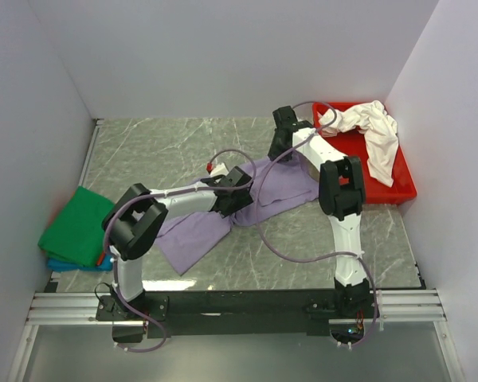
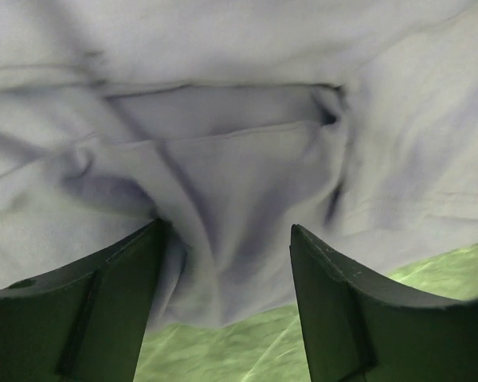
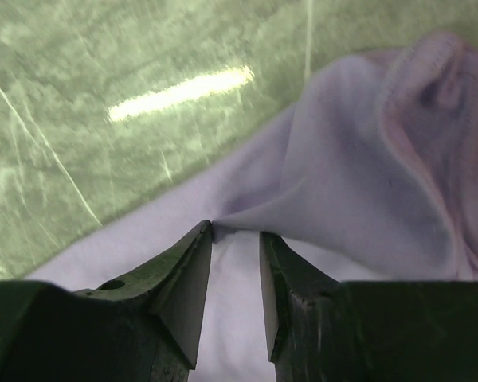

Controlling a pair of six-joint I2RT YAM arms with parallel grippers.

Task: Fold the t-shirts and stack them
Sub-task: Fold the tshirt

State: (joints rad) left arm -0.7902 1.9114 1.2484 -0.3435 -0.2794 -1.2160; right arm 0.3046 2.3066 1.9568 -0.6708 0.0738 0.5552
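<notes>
Mid-table: the lavender t-shirt [image 1: 193, 235] lay rumpled and unfolded. The left gripper [image 2: 227, 232] sat low over it, fingers well apart, a loose fold bulging between them, nothing caught. The right gripper [image 3: 236, 231] was at the shirt's far edge, fingers drawn nearly together on a thin pinch of cloth that tented up to the tips.

Risks, as judged:
- The pinch looked shallow and could slip free under a pull.
- The left gripper, closing where it was, might grab several layers and bunch the fold.
- An uneven lift would skew the shirt.

At left, the green t-shirt [image 1: 78, 227] sat on the blue t-shirt [image 1: 64, 263]. The white t-shirt [image 1: 374, 135] draped in the red tray [image 1: 402, 191].
</notes>
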